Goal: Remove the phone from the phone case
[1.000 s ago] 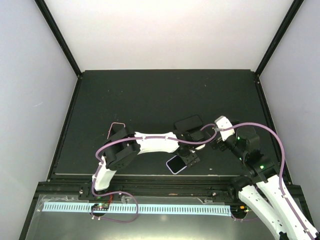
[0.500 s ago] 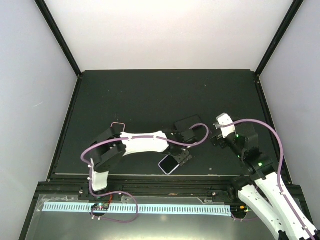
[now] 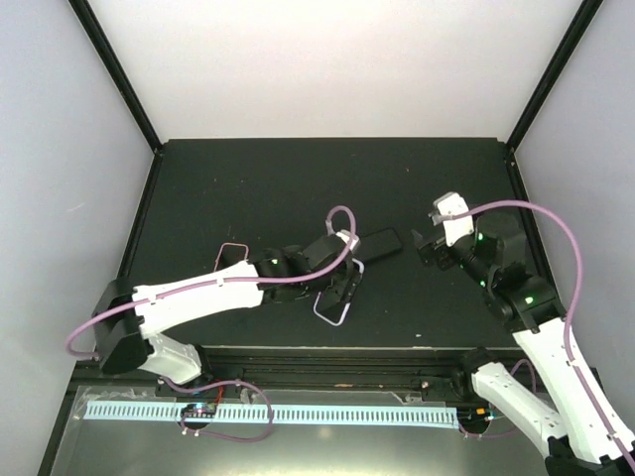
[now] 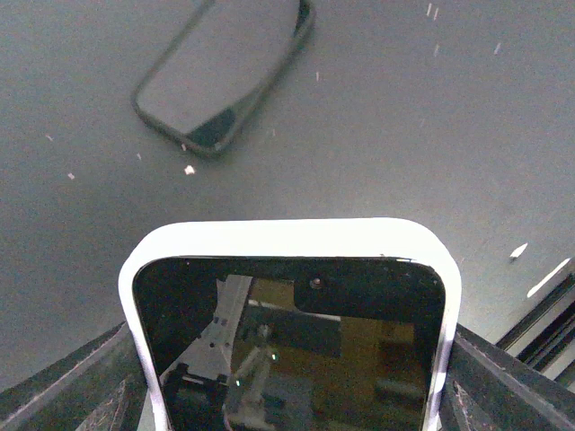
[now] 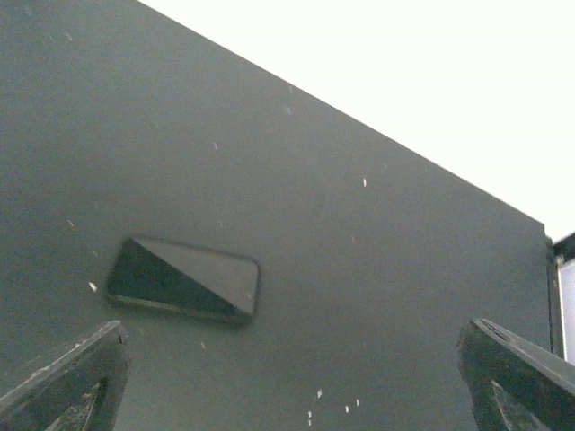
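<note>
A: What's around your grip?
B: Your left gripper [image 3: 335, 294] is spread wide and clamped across the white-rimmed case [image 4: 289, 341], glossy dark face toward the wrist camera, near the table's front edge. Can't tell whether it's filled. A dark slab [image 3: 378, 243] lies flat just beyond it, between both arms.
A: Right side?
B: Your right gripper [image 5: 289, 359] gapes fully and holds nothing, just right of that slab and apart from it.
A: Surface, room?
B: Black matte table [image 3: 298, 188] with white specks. Pale walls [image 3: 60, 149], black corner posts [image 3: 117, 74].
</note>
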Controlling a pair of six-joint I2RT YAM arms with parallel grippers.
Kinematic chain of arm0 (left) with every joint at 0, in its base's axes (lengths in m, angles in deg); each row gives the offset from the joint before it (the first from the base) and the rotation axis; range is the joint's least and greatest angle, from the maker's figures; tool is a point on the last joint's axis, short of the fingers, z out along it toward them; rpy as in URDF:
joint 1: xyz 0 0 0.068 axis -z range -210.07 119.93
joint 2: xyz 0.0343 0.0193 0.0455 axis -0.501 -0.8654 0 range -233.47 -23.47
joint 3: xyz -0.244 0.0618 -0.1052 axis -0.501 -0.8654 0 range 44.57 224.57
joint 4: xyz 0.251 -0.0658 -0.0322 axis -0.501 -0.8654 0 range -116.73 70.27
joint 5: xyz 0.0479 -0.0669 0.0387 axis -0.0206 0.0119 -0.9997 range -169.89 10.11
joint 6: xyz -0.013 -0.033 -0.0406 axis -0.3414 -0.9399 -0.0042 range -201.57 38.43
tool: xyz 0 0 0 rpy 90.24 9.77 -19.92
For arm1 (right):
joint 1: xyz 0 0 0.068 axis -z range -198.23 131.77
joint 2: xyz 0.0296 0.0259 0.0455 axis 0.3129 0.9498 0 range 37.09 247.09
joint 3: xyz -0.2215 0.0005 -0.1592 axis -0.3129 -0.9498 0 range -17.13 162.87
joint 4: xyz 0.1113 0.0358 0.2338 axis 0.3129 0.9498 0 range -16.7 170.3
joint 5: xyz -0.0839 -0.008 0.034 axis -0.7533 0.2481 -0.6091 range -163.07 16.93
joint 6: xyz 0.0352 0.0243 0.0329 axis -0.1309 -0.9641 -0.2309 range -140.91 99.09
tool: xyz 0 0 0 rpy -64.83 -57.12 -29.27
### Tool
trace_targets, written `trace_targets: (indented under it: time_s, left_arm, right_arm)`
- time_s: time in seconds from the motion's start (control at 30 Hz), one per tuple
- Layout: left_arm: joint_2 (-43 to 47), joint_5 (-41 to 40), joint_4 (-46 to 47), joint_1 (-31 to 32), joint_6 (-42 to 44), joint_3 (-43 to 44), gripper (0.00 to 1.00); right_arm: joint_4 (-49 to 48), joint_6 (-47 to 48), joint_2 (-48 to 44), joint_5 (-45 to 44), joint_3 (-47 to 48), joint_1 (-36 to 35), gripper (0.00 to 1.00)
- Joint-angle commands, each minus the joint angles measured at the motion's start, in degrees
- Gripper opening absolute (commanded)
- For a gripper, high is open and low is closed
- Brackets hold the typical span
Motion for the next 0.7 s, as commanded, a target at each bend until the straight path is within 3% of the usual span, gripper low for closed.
trace_targets:
  time_s: [0.0,0.1,0.17,0.37,0.5,0.67]
  left_arm:
    - [7.0,-7.2,9.3,-3.2,-4.6,-1.0,0.44]
    - [12.7,-9.6,19.4,-5.8,-7.0,-6.2,0.43]
    - [15.5,-11.0,25.8,-6.8,-8.4,-9.4,0.43]
    - [18.5,-14.8,28.5,-7.0,-14.8,-10.3,0.33]
    - [20.1,-17.1,33.6,-7.0,-21.0,-14.3,0.38]
    - [20.1,-19.0,33.3,-6.2,-24.5,-13.9,0.38]
  right_arm:
    - [6.9,-0.6,3.5,13.7,7.9,0.1,1.00]
    - [12.4,4.5,8.1,26.4,10.8,-0.2,1.00]
    - [12.6,5.3,10.3,29.4,11.1,-0.7,1.00]
    - [4.8,1.0,13.9,27.4,9.2,-4.9,0.98]
    - [1.4,-0.7,16.1,24.3,8.1,-10.4,0.92]
    - [-4.0,-4.1,19.4,20.8,6.9,-15.9,0.88]
